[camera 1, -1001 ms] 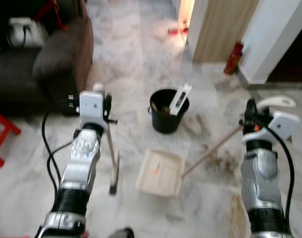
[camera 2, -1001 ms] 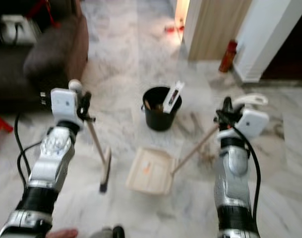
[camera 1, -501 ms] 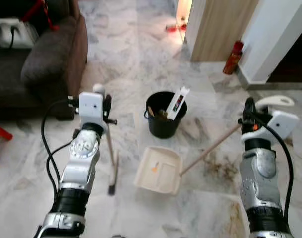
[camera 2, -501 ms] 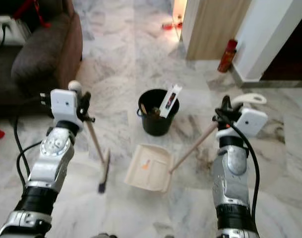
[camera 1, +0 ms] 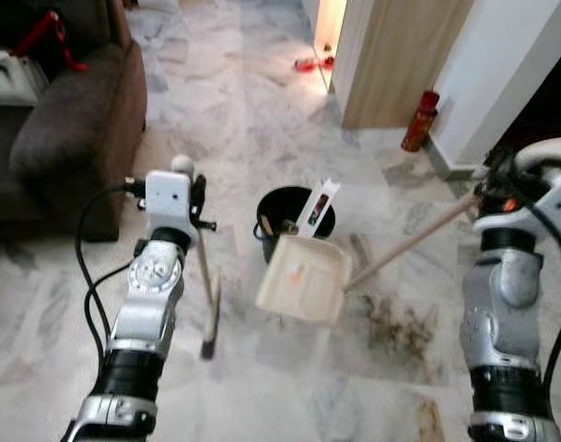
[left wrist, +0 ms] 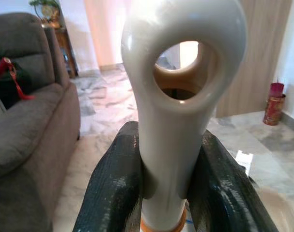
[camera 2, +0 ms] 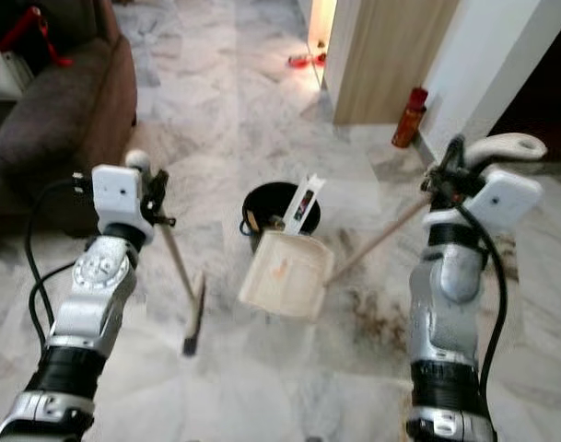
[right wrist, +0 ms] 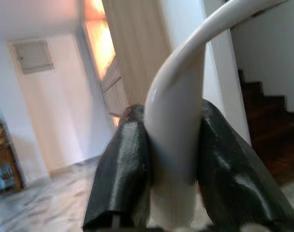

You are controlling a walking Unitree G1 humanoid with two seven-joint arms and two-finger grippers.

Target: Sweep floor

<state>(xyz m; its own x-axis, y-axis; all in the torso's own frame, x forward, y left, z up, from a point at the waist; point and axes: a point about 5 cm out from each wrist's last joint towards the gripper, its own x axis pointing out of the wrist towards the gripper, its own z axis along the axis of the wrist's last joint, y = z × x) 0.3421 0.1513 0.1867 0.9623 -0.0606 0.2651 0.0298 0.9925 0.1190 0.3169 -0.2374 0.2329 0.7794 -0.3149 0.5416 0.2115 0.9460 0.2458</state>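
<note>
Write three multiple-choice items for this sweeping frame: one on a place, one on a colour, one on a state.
1. Where is the dustpan?
A. flat on the floor far from the bucket
B. tilted up at the bucket's rim
C. on the sofa

2. What colour is the bucket?
A. black
B. red
C. white

3. What is the left gripper doing?
A. hanging open
B. shut on the broom handle
C. shut on the bucket

Answers:
1 B: the dustpan is held up in front of the near rim of the bucket, its handle running back to the right gripper.
2 A: its wall and rim are black.
3 B: in the left wrist view both black fingers press the handle's cream end, with the loop above them.
</note>
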